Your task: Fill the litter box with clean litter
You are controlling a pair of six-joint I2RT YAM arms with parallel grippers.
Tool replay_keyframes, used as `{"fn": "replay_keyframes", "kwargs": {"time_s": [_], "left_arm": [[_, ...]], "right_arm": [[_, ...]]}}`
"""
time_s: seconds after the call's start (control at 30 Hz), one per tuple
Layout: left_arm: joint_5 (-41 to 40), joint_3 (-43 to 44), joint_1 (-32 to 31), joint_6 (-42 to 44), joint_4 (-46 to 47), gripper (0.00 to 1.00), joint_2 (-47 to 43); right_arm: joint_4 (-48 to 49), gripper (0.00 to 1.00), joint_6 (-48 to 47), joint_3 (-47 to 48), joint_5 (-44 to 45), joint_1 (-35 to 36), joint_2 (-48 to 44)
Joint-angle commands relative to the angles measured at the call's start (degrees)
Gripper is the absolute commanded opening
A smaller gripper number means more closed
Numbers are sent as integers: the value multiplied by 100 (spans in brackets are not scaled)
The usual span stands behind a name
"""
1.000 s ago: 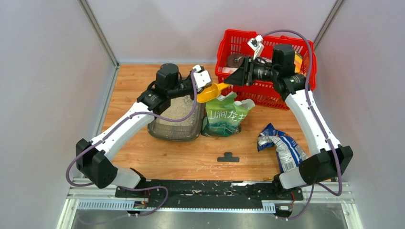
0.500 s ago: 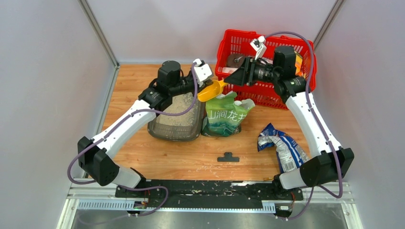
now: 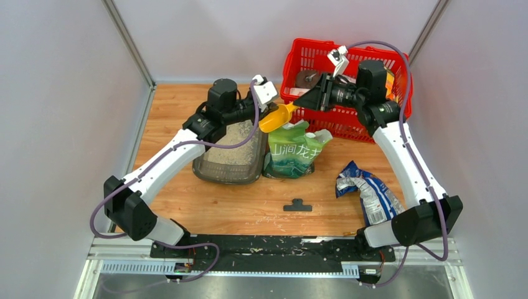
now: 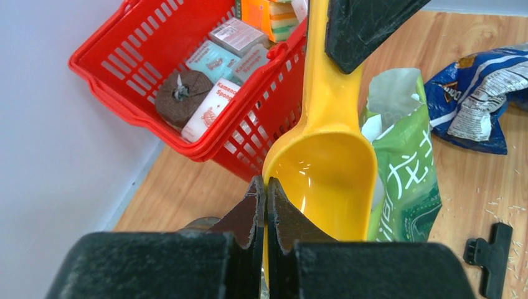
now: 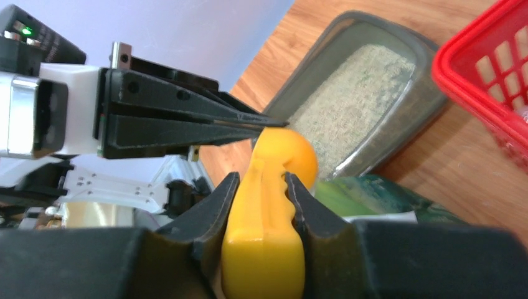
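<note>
The dark grey litter box (image 3: 207, 169) lies left of centre, partly under my left arm, with pale clean litter (image 3: 238, 138) in it; the right wrist view shows the litter box (image 5: 380, 23) and its litter (image 5: 355, 99) too. A yellow scoop (image 3: 278, 118) hangs empty over an open green bag (image 3: 292, 151). My left gripper (image 3: 270, 112) is shut on the rim of the scoop's (image 4: 327, 171) bowl. My right gripper (image 5: 261, 184) is shut on the scoop's handle (image 5: 264, 255), reaching from the red basket's side.
A red wire basket (image 3: 311, 57) with small packs stands at the back right, just behind my right gripper (image 3: 299, 103). A crumpled blue bag (image 3: 367, 193) lies at the right. A black clip (image 3: 297, 205) rests near the front. Loose grains speckle the wood.
My right gripper's jaws have come together on the scoop's handle. The left arm and the scoop have shifted slightly right and back.
</note>
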Motion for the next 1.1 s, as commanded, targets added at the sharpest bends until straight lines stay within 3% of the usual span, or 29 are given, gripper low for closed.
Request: {"fn": "replay_keyframes", "kwargs": {"time_s": [0.0, 0.03, 0.07, 0.1, 0.2, 0.3, 0.37, 0.43, 0.5, 0.6, 0.83, 0.93, 1.07], "left_arm": [[245, 230, -33, -187, 45, 2, -1], [263, 239, -33, -187, 36, 11, -1], [289, 247, -33, -213, 27, 22, -10], [289, 256, -42, -222, -25, 42, -62], [420, 134, -16, -64, -157, 60, -386], [737, -94, 2, 296, -375, 69, -694], [982, -130, 2, 638, -813, 70, -696], [1019, -87, 2, 675, -948, 70, -538], [984, -17, -7, 578, -905, 78, -293], [931, 220, 2, 534, -773, 78, 85], [1027, 1047, -7, 727, -1246, 75, 816], [1264, 1258, -7, 859, -1624, 61, 913], [1624, 1363, -7, 1052, -2150, 29, 922]], "right_arm": [[366, 7, -86, 29, 299, -55, -138], [374, 0, -95, 56, 299, -73, -147], [375, 0, -78, 65, 308, -81, -156], [340, 0, -60, 187, 299, -186, -156], [173, 0, 28, 494, 281, -668, -191], [128, 0, 221, 925, 90, -1361, -218], [76, 0, 117, 1119, -131, -1741, -270], [-432, 0, -365, 1181, -272, -1953, -366], [-1159, 0, -1270, 1155, -368, -1962, -550], [-2186, 0, -2506, 1154, -1192, -1954, -613], [-3747, 0, -4925, 1532, -941, -1954, -578], [-4317, 0, -5769, 1909, -887, -1954, -420], [-5196, 0, -6729, 2498, -966, -1945, 71]]}}
